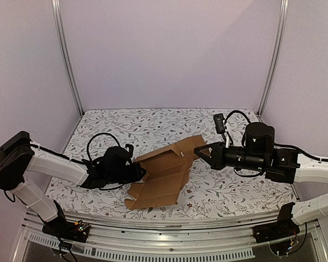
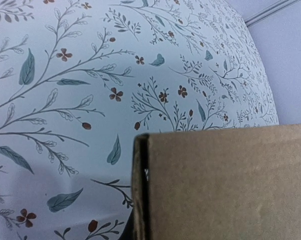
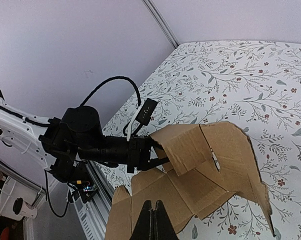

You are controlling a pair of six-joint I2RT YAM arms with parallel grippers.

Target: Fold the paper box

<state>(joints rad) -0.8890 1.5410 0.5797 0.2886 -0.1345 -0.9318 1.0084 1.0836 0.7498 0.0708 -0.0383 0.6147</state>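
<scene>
The paper box (image 1: 162,176) is a brown cardboard sheet, partly folded, lying mid-table with one flap raised. My left gripper (image 1: 141,173) is shut on its left edge; the right wrist view shows that gripper (image 3: 158,155) clamping the raised flap of the paper box (image 3: 215,165). In the left wrist view, the paper box (image 2: 225,185) fills the lower right and hides my fingers. My right gripper (image 1: 197,152) is shut with nothing in it, its tip at the sheet's upper right edge. Seen from its own wrist, the right gripper (image 3: 154,215) hovers over the cardboard.
A floral tablecloth (image 1: 229,191) covers the table. Purple walls close in the back and sides, with metal posts (image 1: 65,54) at the corners. A metal rail (image 1: 164,226) runs along the near edge. The left arm's cable (image 1: 101,139) loops above its wrist.
</scene>
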